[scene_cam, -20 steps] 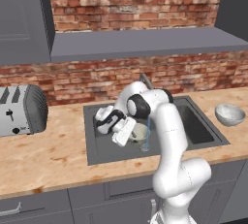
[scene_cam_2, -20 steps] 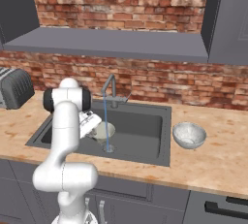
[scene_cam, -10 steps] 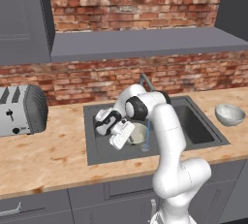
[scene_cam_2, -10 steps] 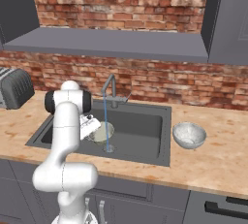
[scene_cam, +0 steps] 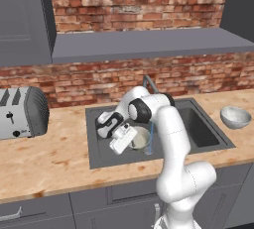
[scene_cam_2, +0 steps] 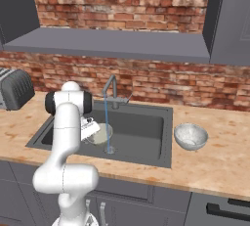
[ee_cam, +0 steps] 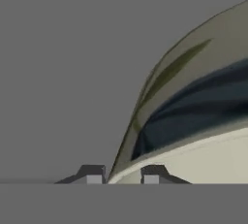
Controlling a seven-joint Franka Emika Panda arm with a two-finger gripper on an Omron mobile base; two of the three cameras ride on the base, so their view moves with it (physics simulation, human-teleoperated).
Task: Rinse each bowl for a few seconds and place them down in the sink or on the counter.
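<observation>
The cream bowl (scene_cam: 140, 138) (scene_cam_2: 101, 134) with a grey-green outside sits low in the dark sink (scene_cam: 198, 129) (scene_cam_2: 146, 127), beside a thin blue stream of water from the tap (scene_cam: 148, 81) (scene_cam_2: 111, 85). My gripper (scene_cam: 132, 135) (scene_cam_2: 96, 132) (ee_cam: 122, 174) reaches down into the basin from the left. In the hand view its two fingertips straddle the cream bowl (ee_cam: 193, 116), one on the outer wall and one inside, open around the rim. The speckled grey-white bowl (scene_cam: 235, 117) (scene_cam_2: 191, 136) rests upright on the counter (scene_cam: 59, 153) (scene_cam_2: 219, 164) right of the sink.
A silver toaster (scene_cam: 22, 113) (scene_cam_2: 14, 88) stands on the counter at the far left. A grey shelf (scene_cam: 149, 44) runs along the brick wall above the tap. The right half of the basin is bare.
The hand and the cream bowl have dipped slightly lower in the sink. The speckled bowl has not moved.
</observation>
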